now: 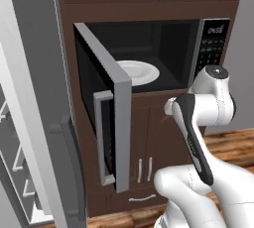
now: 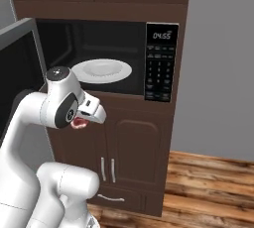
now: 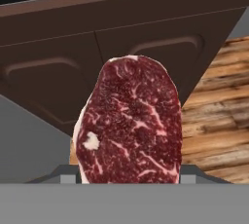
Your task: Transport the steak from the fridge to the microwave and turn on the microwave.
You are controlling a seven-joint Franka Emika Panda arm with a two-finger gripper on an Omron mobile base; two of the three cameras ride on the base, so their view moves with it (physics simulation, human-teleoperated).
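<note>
My pincer (image 2: pixel 79 122): closed partway on the steak, the jaws standing either side of the meat; it hangs low, in front of the brown cupboard doors under the oven opening.
Steak (image 3: pixel 130 123): in my grip, flat face turned to my hand camera, marbled red with a pale fatty edge; from the right base camera only a small pink bit peeks out under my wrist.
Fridge (image 1: pixel 30 98): near and to my left, its pale door edge and dark handle beside me; the meat is out of it, so I judge the fetching part done.
Microwave door (image 1: pixel 106 118): swung wide open toward my left, handle facing me, nothing barring the opening.
Microwave (image 2: pixel 106 56): straight ahead and above my pincer, cavity dark.
White plate (image 2: pixel 101 70): lies inside on the cavity floor, bare, a fair landing spot.
Keypad (image 2: pixel 160 63): at the far right of the oven, clock lit.
Left to do: lift the steak up and in onto the plate, let go, draw back, shut the door, press start.
</note>
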